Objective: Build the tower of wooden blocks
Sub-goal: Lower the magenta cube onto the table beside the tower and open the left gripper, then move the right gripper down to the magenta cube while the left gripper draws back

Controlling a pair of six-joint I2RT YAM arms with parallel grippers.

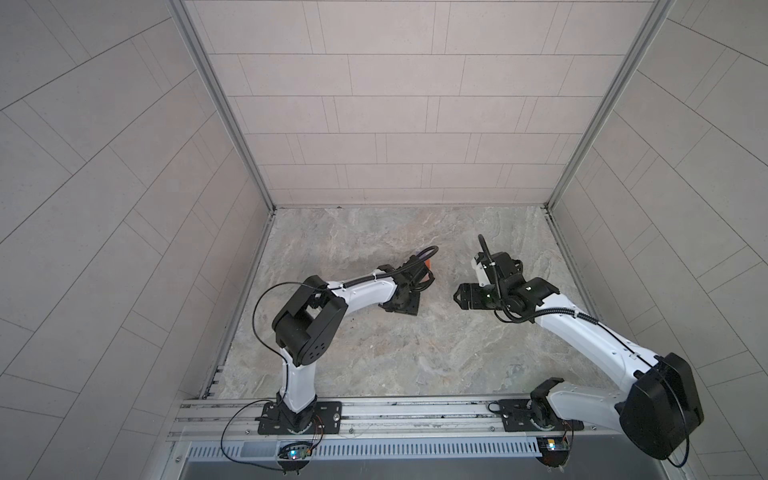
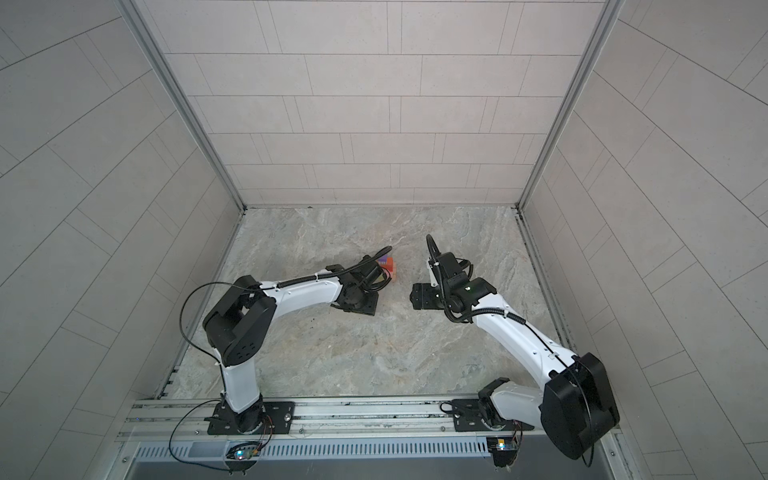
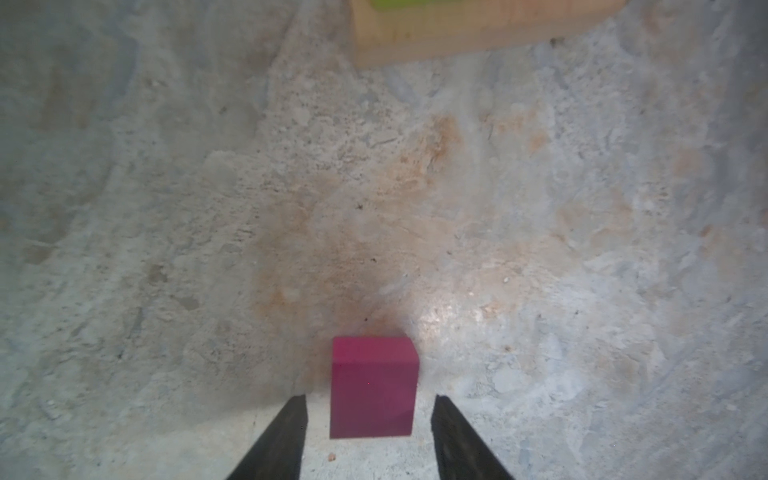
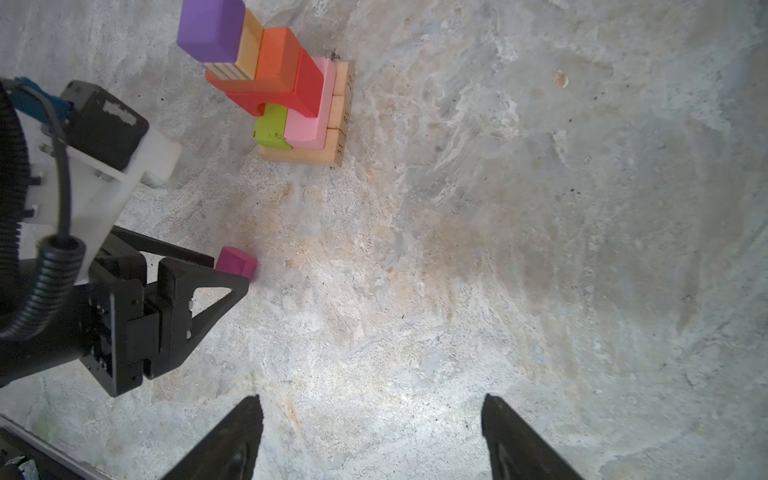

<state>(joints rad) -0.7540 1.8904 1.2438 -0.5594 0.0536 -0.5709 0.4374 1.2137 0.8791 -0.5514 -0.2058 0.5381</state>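
Now, left claw (image 3: 370, 397): partly parted and gripping nothing; its two fingers (image 3: 286, 436) flank the magenta cube (image 3: 374, 386), with a gap showing on each side.
magenta cube: sits flat on the worktop (image 3: 166, 208), near the tower (image 4: 299, 95) but apart from it; it is the only loose block in view, and the left wrist hides it in both top views.
tower: tan bars (image 4: 338, 120) form the base, with a green block (image 4: 272, 133) and a pink block (image 4: 311, 124) on them. Above come a red arch (image 4: 291, 93), an orange block (image 4: 278, 54), a ridged tan piece (image 4: 227, 70) and a purple cube (image 4: 212, 29) on top.
right claw (image 4: 372, 401): wide and empty, over bare worktop, well apart from both cube and tower.
step in hand: most likely picking up the magenta cube for a place at the top, by the purple cube.
doing it well: even out the two gaps, then close squarely on the flat opposite faces. Seat the fingers low enough that the cube cannot pivot. Lift straight up before swinging toward the stack, and come in from above.
risk: the upper blocks overhang the base, so a sideways brush could topple them.
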